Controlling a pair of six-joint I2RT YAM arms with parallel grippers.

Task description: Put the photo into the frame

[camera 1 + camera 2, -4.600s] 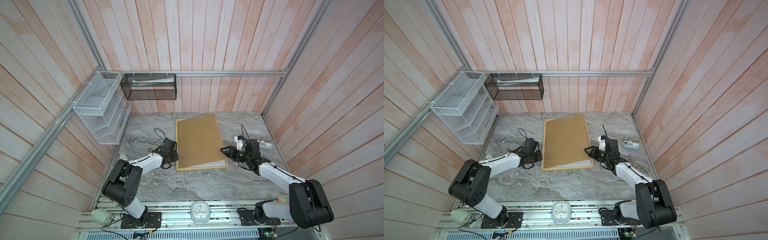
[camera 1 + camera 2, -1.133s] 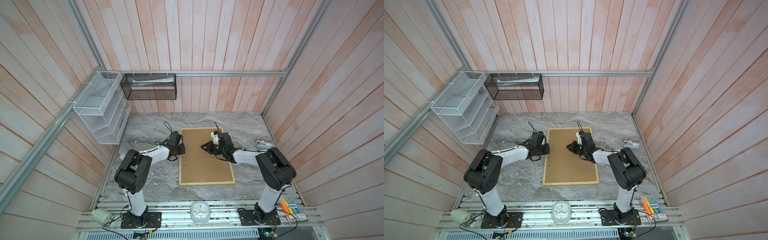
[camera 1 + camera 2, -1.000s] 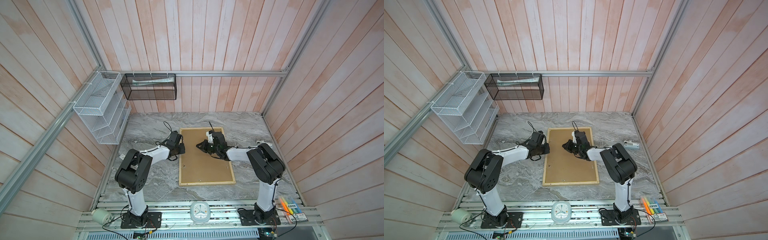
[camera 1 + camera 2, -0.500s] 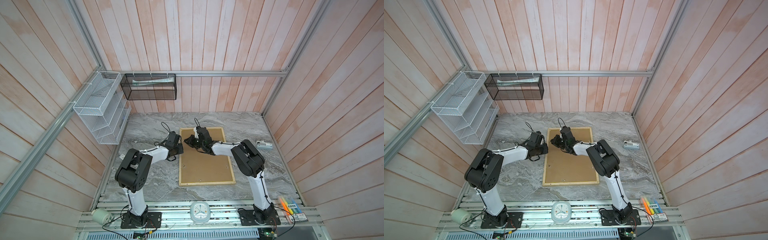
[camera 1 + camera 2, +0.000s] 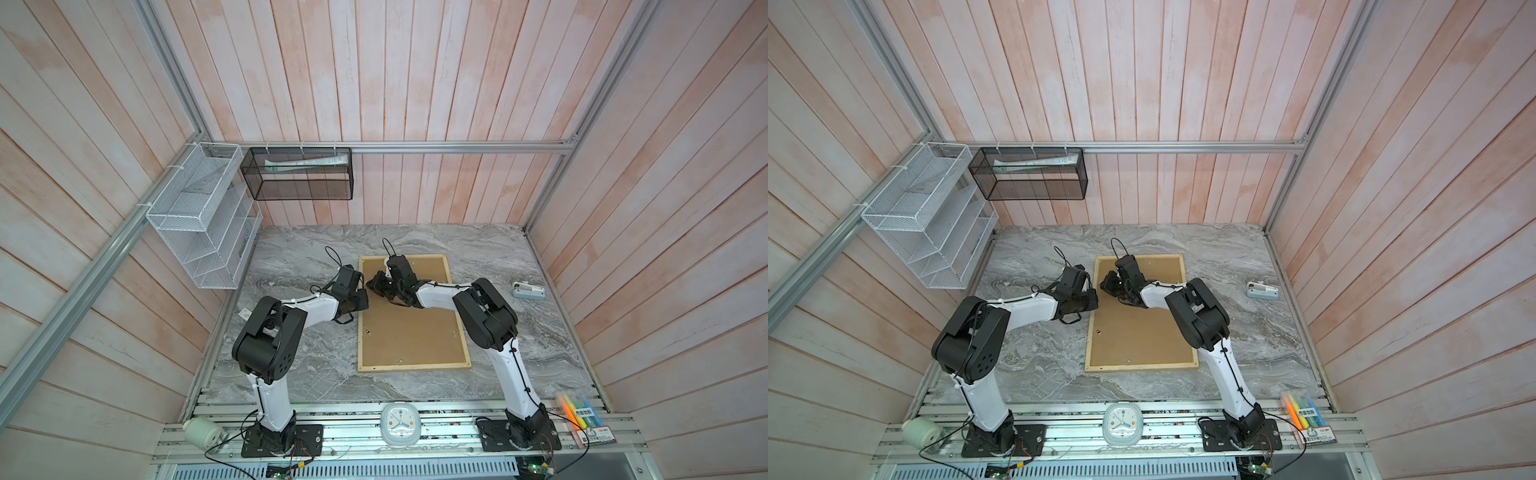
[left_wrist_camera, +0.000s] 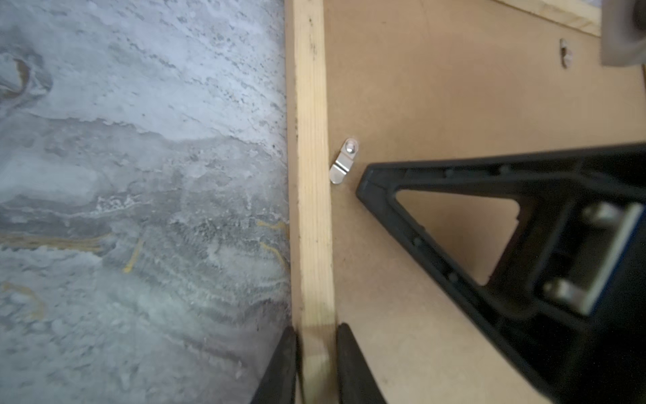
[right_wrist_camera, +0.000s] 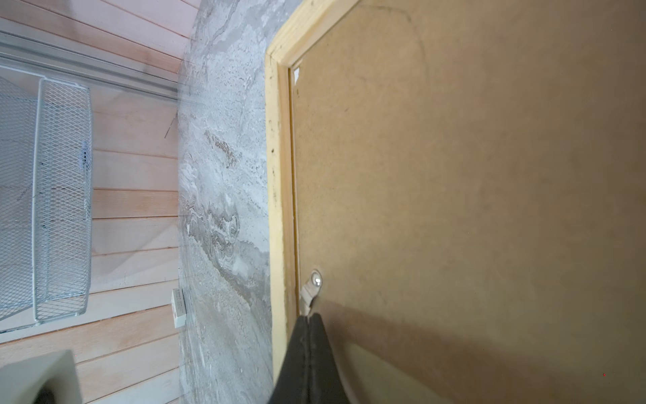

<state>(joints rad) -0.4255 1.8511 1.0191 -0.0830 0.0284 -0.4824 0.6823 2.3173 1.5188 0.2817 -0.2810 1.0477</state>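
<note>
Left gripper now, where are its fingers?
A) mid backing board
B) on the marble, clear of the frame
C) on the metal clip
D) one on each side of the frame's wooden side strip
D: the left wrist view shows the left gripper with one finger outside and one inside the wooden strip of the frame; the metal clip lies farther along, away from them.

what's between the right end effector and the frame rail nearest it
Only a small metal clip on the backing board. The shut right end effector has its tip at that clip, right beside the frame rail that the left end effector clamps.
</note>
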